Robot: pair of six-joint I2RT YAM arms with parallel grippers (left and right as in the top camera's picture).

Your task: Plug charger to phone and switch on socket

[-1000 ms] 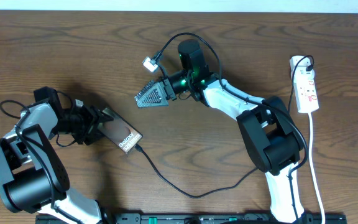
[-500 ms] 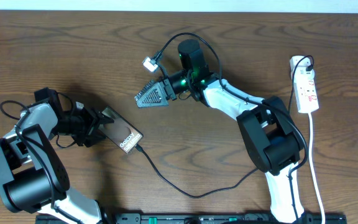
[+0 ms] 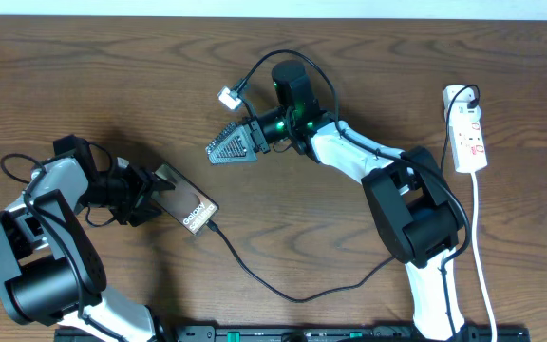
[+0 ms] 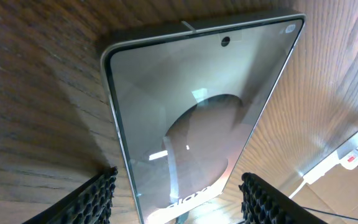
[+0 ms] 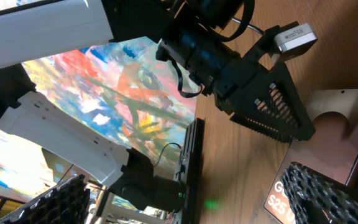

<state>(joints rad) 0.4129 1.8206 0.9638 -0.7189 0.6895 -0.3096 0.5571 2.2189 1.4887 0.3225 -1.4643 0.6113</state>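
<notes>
The phone point(image 3: 188, 204) lies flat on the wooden table at the left, its white lettering at the end away from my left arm. My left gripper point(image 3: 156, 190) is open at the phone's near end. In the left wrist view the phone point(image 4: 197, 106) lies between the two spread fingers point(image 4: 182, 198). The charger point(image 3: 283, 293) is a thin black cable looping across the front of the table. Its tip touches the phone's lettered end; I cannot tell if it is seated. My right gripper point(image 3: 224, 147) is open and empty, held above the table's middle. The socket point(image 3: 469, 133) lies at the far right.
A black plug point(image 3: 464, 94) sits in the socket's far end and a white lead point(image 3: 478, 237) runs toward the front edge. A black rail point(image 3: 283, 333) lines the front edge. The right wrist view shows its open fingers point(image 5: 185, 177), my left gripper point(image 5: 260, 99) and the phone point(image 5: 294, 186).
My left arm has shifted very slightly at the phone. The phone, the charger and my right arm have not moved.
</notes>
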